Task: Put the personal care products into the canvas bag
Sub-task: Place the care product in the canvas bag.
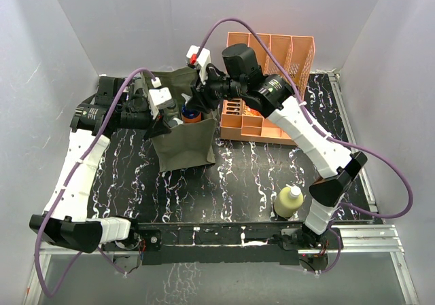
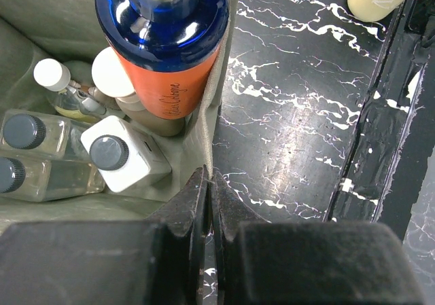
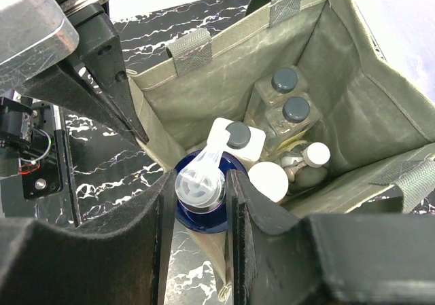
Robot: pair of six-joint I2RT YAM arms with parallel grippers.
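Left gripper (image 2: 209,183): clenched, with both fingers pinched on the fabric rim of the canvas bag (image 1: 182,149). No gap shows between the pads. The wall it grips is the one that faces the open tabletop in the left wrist view.

Canvas bag: stands open on the black marbled table (image 1: 238,176), towards the far left, just beside the peach organiser (image 1: 272,54). Inside, side by side against one wall, are two clear glass bottles (image 3: 283,91) with dark caps. Next to them is a white grey-capped bottle (image 2: 126,159). Also inside are a bottle with a broad white cap (image 3: 268,181) and a small white-capped bottle (image 3: 316,154).

Right gripper (image 3: 199,189): part open and grasping the orange-blue bottle (image 2: 163,47). One finger is pressed to each side of the silver neck, and the clear pump top stands up between them. The bottle is upright in the bag's mouth, close against the wall pinched by the left gripper, with its orange lower part below the rim. Whether its base rests on the bag floor cannot be told.

Pale yellow bottle (image 1: 288,201): stands upright on the table near the right arm's base, well apart from the bag and untouched by either gripper.
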